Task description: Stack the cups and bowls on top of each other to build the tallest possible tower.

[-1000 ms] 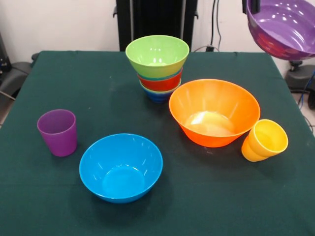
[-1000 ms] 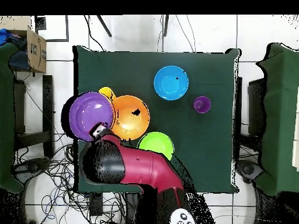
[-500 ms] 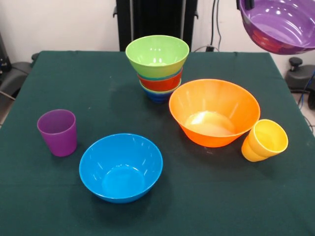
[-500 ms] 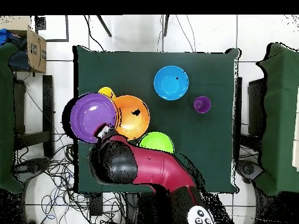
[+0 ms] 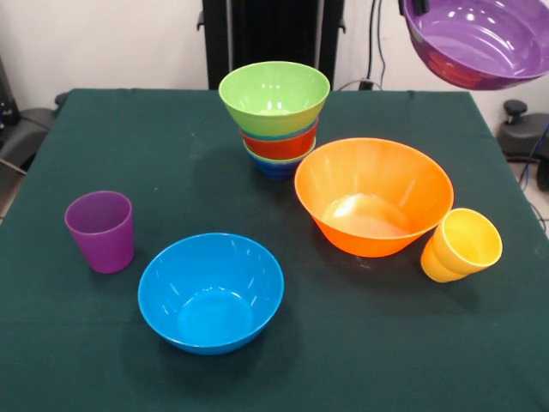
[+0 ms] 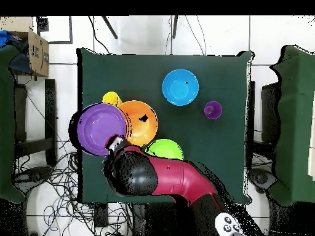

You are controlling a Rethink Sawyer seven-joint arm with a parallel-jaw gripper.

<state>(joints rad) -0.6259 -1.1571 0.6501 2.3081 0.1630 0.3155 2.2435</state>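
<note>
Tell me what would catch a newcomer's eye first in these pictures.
Probably the wide purple bowl held up in the air at the front view's top right corner, above the table; overhead, the red and black arm reaches to its rim. Next, the leaning tower of nested small bowls at the table's far middle, topped by a green one, with the big orange bowl beside it.

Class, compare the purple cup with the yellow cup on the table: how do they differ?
The purple cup has straight sides; the yellow cup has a stepped, bulging lower half. The purple cup stands upright, apart from the bowls; the yellow cup leans, close beside the large orange bowl. Both are small, empty plastic tumblers.
</note>
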